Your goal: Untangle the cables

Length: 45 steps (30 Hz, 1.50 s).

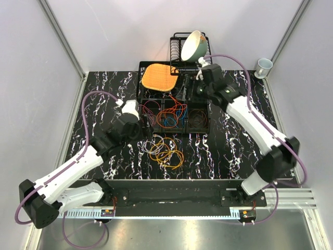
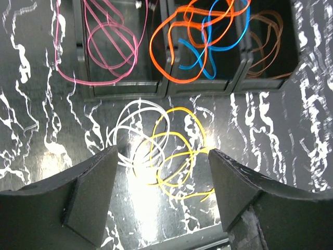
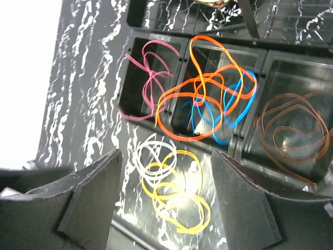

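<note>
The left fingers [image 2: 93, 192] and right fingers [image 3: 93, 203] are spread and empty near the white and yellow cables [image 2: 162, 148] knotted on the surface [image 2: 41, 130] beside the tray [image 2: 130, 91], so separating them likely means pinching one loop.

Overhead, both wrists over cables [image 1: 165, 149]

Lab test cell: white panel walls [image 1: 125, 31], aluminium framing [image 1: 62, 37], black marbled tabletop [image 1: 234, 156], dish rack [image 1: 176, 52].

Table: black, white-veined marble-look tabletop [image 2: 31, 104], glossy, throwing back glare.
Cables: thin coloured plastic cables [image 2: 171, 136], smooth, shiny.
Tray: black three-compartment plastic tray [image 2: 125, 90], dull walls.
Left gripper [image 2: 161, 150]: black fingers [image 2: 93, 192], matt, faintly grainy.
</note>
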Motion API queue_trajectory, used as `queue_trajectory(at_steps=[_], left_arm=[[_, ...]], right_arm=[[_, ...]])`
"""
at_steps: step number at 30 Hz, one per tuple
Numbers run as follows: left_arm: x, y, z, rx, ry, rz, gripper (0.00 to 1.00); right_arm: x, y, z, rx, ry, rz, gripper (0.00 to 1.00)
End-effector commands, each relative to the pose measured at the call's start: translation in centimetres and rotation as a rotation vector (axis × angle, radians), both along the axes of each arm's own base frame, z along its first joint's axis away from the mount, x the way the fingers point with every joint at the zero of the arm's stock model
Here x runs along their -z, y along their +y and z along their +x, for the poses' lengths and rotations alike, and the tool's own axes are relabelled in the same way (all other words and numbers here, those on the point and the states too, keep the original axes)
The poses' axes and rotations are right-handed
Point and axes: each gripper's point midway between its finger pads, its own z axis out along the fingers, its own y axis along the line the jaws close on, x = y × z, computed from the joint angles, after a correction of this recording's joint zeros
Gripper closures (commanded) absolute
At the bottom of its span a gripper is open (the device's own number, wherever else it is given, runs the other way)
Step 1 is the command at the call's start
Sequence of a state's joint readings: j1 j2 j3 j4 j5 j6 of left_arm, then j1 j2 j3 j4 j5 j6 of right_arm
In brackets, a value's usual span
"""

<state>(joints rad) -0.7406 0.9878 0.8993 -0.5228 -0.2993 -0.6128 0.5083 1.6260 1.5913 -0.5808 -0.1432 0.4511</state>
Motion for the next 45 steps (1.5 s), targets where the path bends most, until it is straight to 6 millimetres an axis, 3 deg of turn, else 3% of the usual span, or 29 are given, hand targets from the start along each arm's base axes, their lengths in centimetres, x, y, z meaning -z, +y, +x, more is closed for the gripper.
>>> queue_trajectory(at_steps=[1, 2, 4, 6, 7, 8, 9, 10, 12, 15, 20, 32, 45], left_arm=[[1.4, -0.3, -0.1, -0.017, 0.014, -0.006, 0.26], [1.9, -0.4, -0.2, -0.015, 0.025, 0.000, 0.27], [3.0, -0.7, -0.7, -0.009, 0.049, 0.003, 0.28], [4.3, -1.2, -1.3, 0.001, 0.081, 0.014, 0.29], [4.7, -1.4, -1.5, 0.005, 0.093, 0.019, 0.30], [5.5, -1.9, -2.1, 0.013, 0.107, 0.028, 0.30], [6.0, -2.2, -2.4, 0.019, 0.118, 0.035, 0.30], [6.4, -2.8, -2.9, 0.033, 0.120, 0.040, 0.31], [8.3, -3.2, -3.5, 0.034, 0.153, 0.064, 0.31], [10.5, -4.2, -4.1, 0.045, 0.201, 0.084, 0.33], [11.6, -5.4, -4.3, 0.060, 0.223, 0.116, 0.35], [12.5, -3.1, -1.9, -0.048, 0.236, 0.247, 0.34], [14.6, -4.3, -0.7, -0.023, 0.272, 0.312, 0.38]], right_arm=[[-0.5, -1.9, -4.1, -0.022, 0.024, -0.016, 0.24], [-1.3, -2.4, -5.0, -0.019, 0.007, -0.004, 0.24], [0.1, -3.0, -6.5, -0.010, 0.050, 0.004, 0.25], [0.0, -3.2, -8.2, -0.024, 0.060, 0.041, 0.25], [1.8, -3.4, -9.3, -0.017, 0.112, 0.045, 0.25], [1.3, -3.4, -10.1, -0.025, 0.105, 0.079, 0.26], [3.1, -3.6, -11.1, -0.016, 0.156, 0.084, 0.26], [2.8, -3.7, -11.7, -0.016, 0.144, 0.111, 0.27], [5.0, -4.0, -12.9, 0.006, 0.204, 0.122, 0.28], [6.3, -4.5, -13.8, 0.030, 0.222, 0.142, 0.28], [7.5, -4.3, -13.6, 0.038, 0.238, 0.151, 0.27], [9.1, -3.4, -13.1, 0.024, 0.280, 0.142, 0.28], [8.8, -3.6, -13.2, 0.039, 0.276, 0.159, 0.29]])
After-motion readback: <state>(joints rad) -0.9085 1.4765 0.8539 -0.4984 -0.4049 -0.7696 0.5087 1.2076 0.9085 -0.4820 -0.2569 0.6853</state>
